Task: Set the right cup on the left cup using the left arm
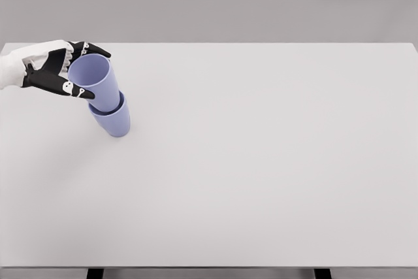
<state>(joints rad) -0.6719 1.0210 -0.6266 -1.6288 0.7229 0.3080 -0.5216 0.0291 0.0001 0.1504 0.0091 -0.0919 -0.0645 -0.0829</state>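
The left hand [62, 70] grips the upper cup [96, 82] at its rim. That cup sits tilted inside the lower cup [114, 121] on the white table [261, 161].

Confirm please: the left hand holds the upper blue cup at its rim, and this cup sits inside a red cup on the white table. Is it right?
Not quite. In the head view the lower cup is blue, not red. The rest stands: the left hand holds the upper blue cup at its rim, nested in it on the white table.
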